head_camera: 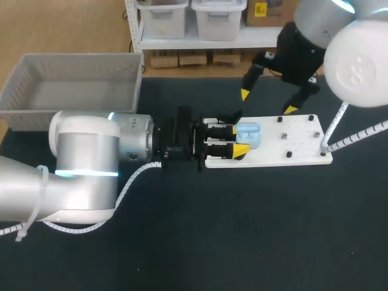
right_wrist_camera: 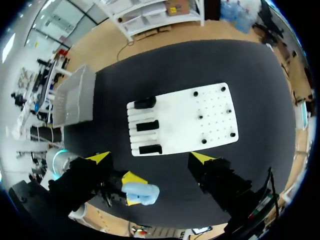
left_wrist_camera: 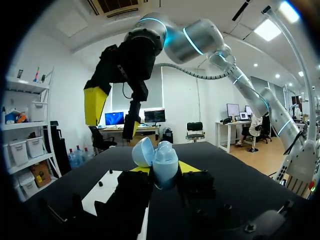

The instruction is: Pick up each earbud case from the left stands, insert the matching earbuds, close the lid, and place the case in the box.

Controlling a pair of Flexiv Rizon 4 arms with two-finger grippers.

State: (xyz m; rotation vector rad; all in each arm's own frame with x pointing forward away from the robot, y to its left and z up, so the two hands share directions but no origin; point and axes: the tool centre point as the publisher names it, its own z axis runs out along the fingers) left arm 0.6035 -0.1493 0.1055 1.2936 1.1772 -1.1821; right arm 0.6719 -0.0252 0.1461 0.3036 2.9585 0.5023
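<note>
Earbud case [head_camera: 248, 136], pale blue, smooth and rounded, with its lid up, is pinched between the yellow tips of the left gripper [head_camera: 240, 140], over the left end of the white board. Black matte cloth covers the table [head_camera: 242, 236]. A grey plastic box [head_camera: 79, 59] with slotted walls stands far left. The flat white board [head_camera: 297, 140] lies at the right, carrying three black stands [right_wrist_camera: 148, 125] and small black pegs [head_camera: 288, 154]. The right gripper [head_camera: 267, 102] hangs over the board's far edge, fingers spread, holding nothing.
</note>
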